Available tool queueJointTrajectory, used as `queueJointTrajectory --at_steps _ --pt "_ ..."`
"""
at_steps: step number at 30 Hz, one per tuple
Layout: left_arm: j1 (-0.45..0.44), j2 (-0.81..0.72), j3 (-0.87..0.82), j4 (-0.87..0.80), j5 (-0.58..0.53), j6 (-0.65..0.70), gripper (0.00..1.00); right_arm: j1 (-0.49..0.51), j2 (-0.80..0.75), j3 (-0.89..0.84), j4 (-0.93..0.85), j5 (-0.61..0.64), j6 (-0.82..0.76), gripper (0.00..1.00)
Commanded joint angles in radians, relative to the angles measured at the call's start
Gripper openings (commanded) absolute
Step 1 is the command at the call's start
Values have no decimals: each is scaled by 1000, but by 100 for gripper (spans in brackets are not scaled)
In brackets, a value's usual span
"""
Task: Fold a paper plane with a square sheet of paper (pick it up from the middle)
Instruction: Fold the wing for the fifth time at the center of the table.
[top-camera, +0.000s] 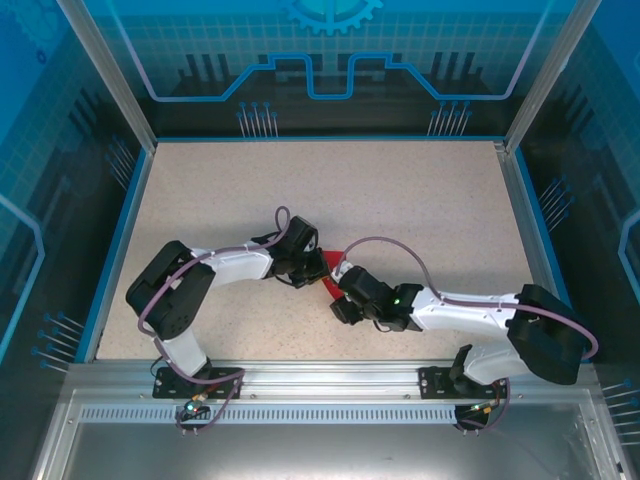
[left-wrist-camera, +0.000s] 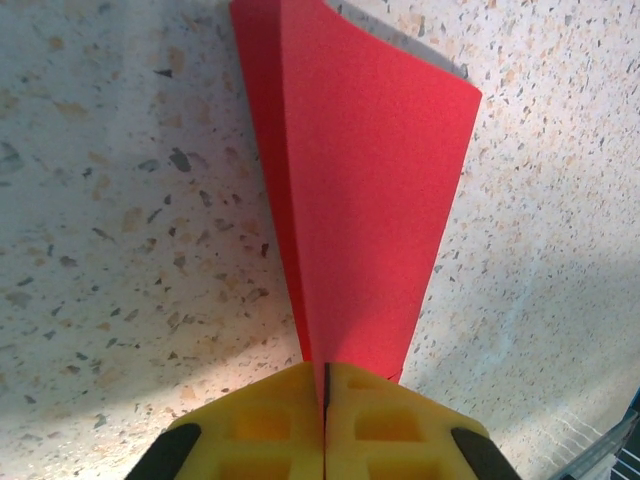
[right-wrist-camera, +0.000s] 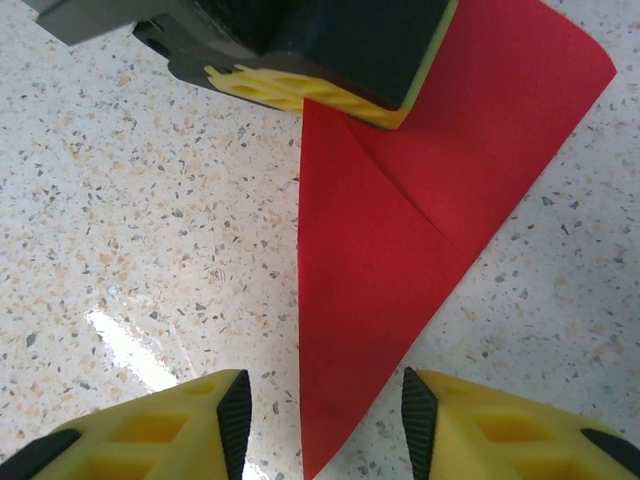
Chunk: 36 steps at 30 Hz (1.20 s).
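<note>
The thin, bright red paper (top-camera: 327, 268) is no longer a flat square. It is folded into a long, narrow wedge with a sharp tip, and it sits in the middle of the speckled beige table (top-camera: 300, 180), between the two arms. From the right wrist a diagonal crease runs across the red paper (right-wrist-camera: 400, 200), and from the left wrist two overlapping layers of it (left-wrist-camera: 360, 200) meet along a straight centre fold. By that I judge the nose folds and the lengthwise fold done. What seems left is turning the wings down and pressing the creases sharp, since the layers stand loose and one corner casts a shadow on the table. The left gripper (left-wrist-camera: 325, 388), on the left of the paper, has its yellow jaws pressed together with no gap and pinches the edge of the wedge away from the tip; the right wrist view shows the same left gripper (right-wrist-camera: 300, 60) clamped on the paper's upper edge. The right gripper (right-wrist-camera: 322, 405), to the right and nearer, has its jaws about half apart on either side of the pointed tip, with bare table showing on both sides, so it holds nothing.
</note>
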Motion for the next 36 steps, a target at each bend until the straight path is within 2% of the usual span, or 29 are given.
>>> queueJointTrajectory --at_steps 1,5,9,13,16,19,29,36 --pt "-10 2 11 -7 7 -11 6 9 -30 -10 -45 -2 -5 50" --pt "-13 -8 12 -21 2 4 5 10 -111 -35 -85 26 18 54" --pt "-12 -21 21 -44 -5 5 2 -21 -211 -105 -35 40 13 58" --pt "-16 -90 12 -80 -23 9 2 -58 -205 -112 -17 15 -49 58" --pt "-15 -146 -5 -123 -56 16 3 -63 -210 -81 -65 51 -25 55" --pt "-16 -177 -17 -148 -81 25 5 -74 -236 -109 -2 -9 -65 55" --pt "-19 -122 8 -141 -51 34 5 -56 -198 -60 57 -116 -144 58" --pt "-24 -94 8 -149 -59 31 5 3 -66 9 50 -57 -156 57"
